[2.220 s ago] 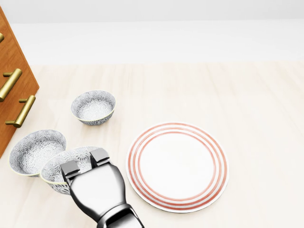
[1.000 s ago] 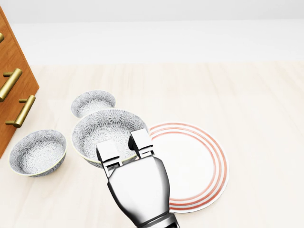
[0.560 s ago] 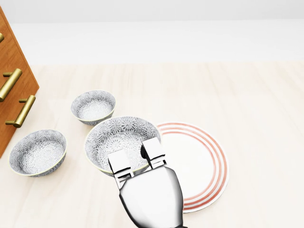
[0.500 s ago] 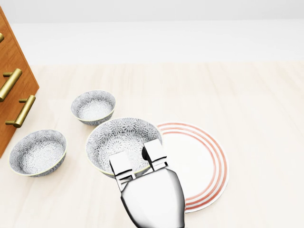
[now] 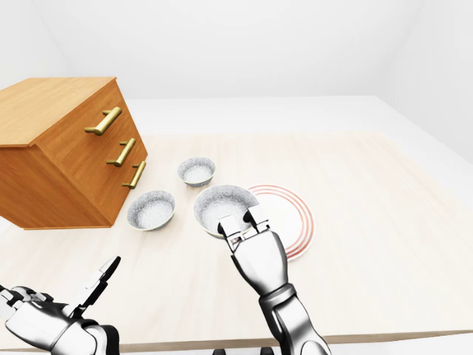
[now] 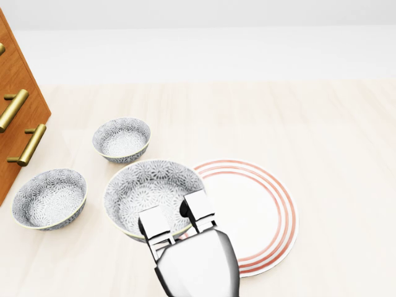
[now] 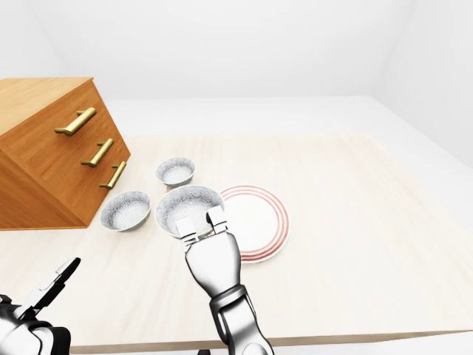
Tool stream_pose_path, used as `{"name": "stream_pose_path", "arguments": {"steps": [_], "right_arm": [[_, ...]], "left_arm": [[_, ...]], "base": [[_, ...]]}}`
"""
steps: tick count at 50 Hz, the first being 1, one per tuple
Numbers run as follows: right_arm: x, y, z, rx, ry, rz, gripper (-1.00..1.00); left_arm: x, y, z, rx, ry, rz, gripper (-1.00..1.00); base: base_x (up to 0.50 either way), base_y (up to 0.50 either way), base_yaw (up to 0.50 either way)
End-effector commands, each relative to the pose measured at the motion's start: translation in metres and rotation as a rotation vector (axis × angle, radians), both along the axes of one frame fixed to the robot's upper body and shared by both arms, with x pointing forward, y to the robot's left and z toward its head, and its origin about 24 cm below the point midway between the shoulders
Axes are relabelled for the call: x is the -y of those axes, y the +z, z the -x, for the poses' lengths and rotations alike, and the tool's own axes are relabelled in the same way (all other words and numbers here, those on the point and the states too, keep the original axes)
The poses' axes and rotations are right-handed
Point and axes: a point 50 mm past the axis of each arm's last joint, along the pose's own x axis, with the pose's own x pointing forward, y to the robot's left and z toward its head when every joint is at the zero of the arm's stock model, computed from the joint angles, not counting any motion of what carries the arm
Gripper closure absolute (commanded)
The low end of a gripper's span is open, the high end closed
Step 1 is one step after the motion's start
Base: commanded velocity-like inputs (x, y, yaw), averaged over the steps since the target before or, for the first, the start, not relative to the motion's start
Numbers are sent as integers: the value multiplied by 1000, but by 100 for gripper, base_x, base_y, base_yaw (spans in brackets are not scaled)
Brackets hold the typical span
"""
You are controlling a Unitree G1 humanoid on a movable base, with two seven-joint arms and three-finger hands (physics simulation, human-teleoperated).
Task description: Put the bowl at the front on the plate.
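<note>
My right hand (image 6: 177,214) is shut on the near rim of a grey patterned bowl (image 6: 151,190), two fingers (image 6: 198,209) hooked over the rim. The bowl is level and overlaps the left rim of the white plate with red rings (image 6: 250,210) in the head view. I cannot tell if it touches the plate. The plate has nothing else on it. My left hand (image 5: 97,285) hangs low at the bottom left of the left-eye view, fingers spread and holding nothing.
Two more patterned bowls stand on the light wooden table (image 6: 322,136): one (image 6: 122,139) above the held bowl, one (image 6: 49,198) to its left. A wooden drawer chest with brass handles (image 5: 70,151) stands at the left.
The right hand lifted the bowl from the lower left and carried it right to the plate's left rim. In the last half second it drifted slightly left and down.
</note>
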Motion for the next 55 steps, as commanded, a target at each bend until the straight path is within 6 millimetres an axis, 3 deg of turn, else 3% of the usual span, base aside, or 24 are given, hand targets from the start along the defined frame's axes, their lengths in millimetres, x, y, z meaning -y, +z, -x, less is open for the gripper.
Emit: {"name": "stream_pose_path", "arguments": {"steps": [1, 7, 21, 34, 55], "right_arm": [[-1, 3, 2, 55, -6, 43, 100], [1, 2, 3, 53, -13, 45, 100], [31, -5, -15, 83, -154, 39, 100], [59, 7, -28, 94, -274, 82, 100], [67, -11, -37, 144, -329, 185, 100]], "left_arm": [[0, 0, 0, 1, 1, 0, -100], [0, 0, 0, 0, 2, -2, -100], [0, -1, -1, -14, -7, -8, -100], [2, -6, -4, -42, -21, -13, -100], [2, -4, -2, -32, -13, -14, -100]], "base": [[0, 0, 0], [0, 0, 0], [0, 0, 0], [0, 0, 0], [0, 0, 0]]}}
